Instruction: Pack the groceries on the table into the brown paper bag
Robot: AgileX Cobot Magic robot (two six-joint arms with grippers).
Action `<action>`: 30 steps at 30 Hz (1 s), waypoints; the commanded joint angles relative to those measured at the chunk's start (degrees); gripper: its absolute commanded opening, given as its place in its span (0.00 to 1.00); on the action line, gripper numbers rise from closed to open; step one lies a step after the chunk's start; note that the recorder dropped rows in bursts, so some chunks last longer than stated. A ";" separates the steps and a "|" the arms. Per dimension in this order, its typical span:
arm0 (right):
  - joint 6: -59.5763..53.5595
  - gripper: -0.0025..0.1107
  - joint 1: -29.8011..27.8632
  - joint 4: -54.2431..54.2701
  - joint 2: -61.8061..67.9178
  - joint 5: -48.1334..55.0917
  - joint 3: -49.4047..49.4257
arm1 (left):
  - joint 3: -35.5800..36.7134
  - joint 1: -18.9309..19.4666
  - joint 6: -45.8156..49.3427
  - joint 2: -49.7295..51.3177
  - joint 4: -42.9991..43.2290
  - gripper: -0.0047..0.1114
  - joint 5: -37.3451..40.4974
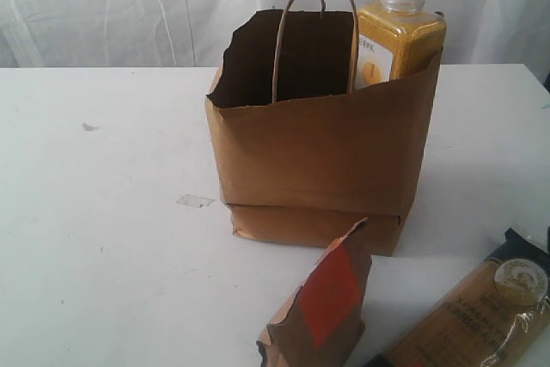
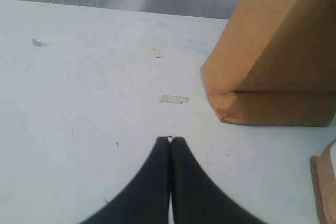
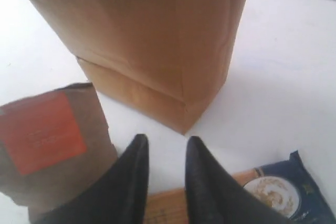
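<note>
The brown paper bag (image 1: 318, 161) stands open in the middle of the table (image 1: 103, 238). A yellow white-capped bottle (image 1: 400, 36) stands upright inside it at the back right corner. In front of the bag stands a brown pouch with an orange-red label (image 1: 322, 302), and a spaghetti packet (image 1: 477, 315) lies at the front right. My right gripper (image 3: 167, 141) hovers open over the spaghetti packet (image 3: 273, 192), beside the pouch (image 3: 47, 140) and facing the bag (image 3: 152, 40). My left gripper (image 2: 170, 139) is shut and empty above bare table, left of the bag (image 2: 278, 51). Neither gripper shows in the exterior view.
A small piece of clear tape (image 1: 195, 201) sticks to the table left of the bag, and a grey scuff (image 1: 89, 127) lies further left. A white curtain hangs behind the table's far edge. The pouch's edge (image 2: 325, 187) shows in the left wrist view.
</note>
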 commanded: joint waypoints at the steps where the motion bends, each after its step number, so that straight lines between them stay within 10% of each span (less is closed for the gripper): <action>1: -0.73 0.02 0.01 -5.57 -0.30 -4.20 0.28 | 0.17 0.17 0.00 -0.23 -0.43 0.04 0.21; 22: 3.15 0.02 0.01 -5.05 -1.29 -11.48 1.07 | 0.17 0.17 0.00 -0.23 -0.37 0.04 0.21; 30: 1.97 0.02 -9.32 1.14 -14.86 -28.26 15.90 | 0.17 0.17 0.00 -0.23 -0.37 0.04 0.21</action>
